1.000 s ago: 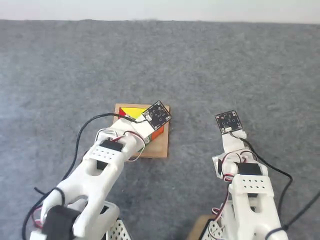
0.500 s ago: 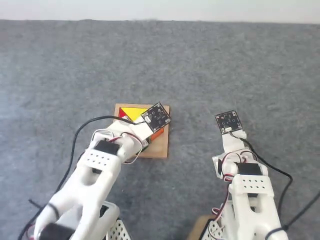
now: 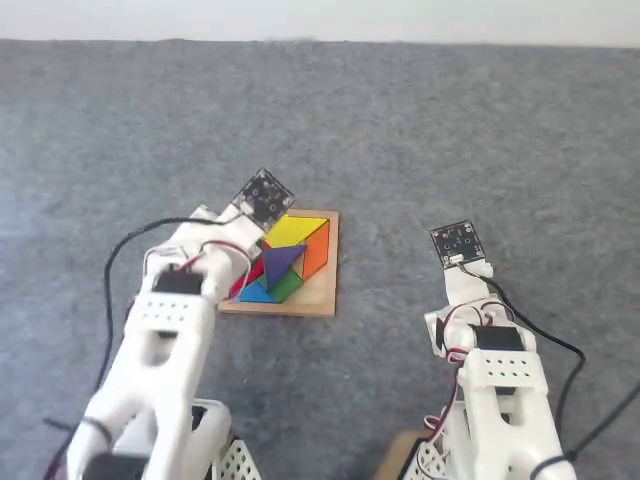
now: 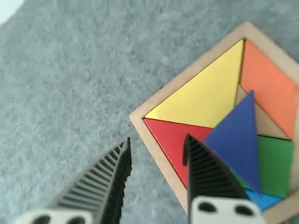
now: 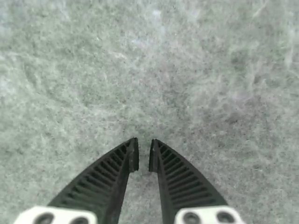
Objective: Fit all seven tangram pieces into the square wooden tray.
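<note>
The square wooden tray [image 3: 312, 303] [image 4: 138, 127] lies at mid-table. It holds a yellow triangle [image 4: 205, 93] [image 3: 287, 231], an orange piece [image 4: 268, 84] [image 3: 316, 250], a red piece [image 4: 174, 139], a green piece [image 4: 275, 163] and a light blue piece [image 4: 264, 198]. A dark blue triangle [image 4: 238, 135] [image 3: 279, 261] lies loose on top of them, over a bare wooden gap [image 4: 264, 123]. My left gripper [image 4: 156, 142] hangs open above the tray's corner by the red piece, holding nothing. My right gripper [image 5: 143, 148] is shut over bare carpet.
Grey carpet [image 3: 420, 130] covers the table on all sides of the tray. The right arm [image 3: 482, 345] stands well to the tray's right. The left arm [image 3: 170, 320] comes in from the near left, its cable looping beside it.
The left arm opened its gripper and rose a little to the left, leaving the coloured pieces with the dark blue triangle on top. The right arm has not moved.
</note>
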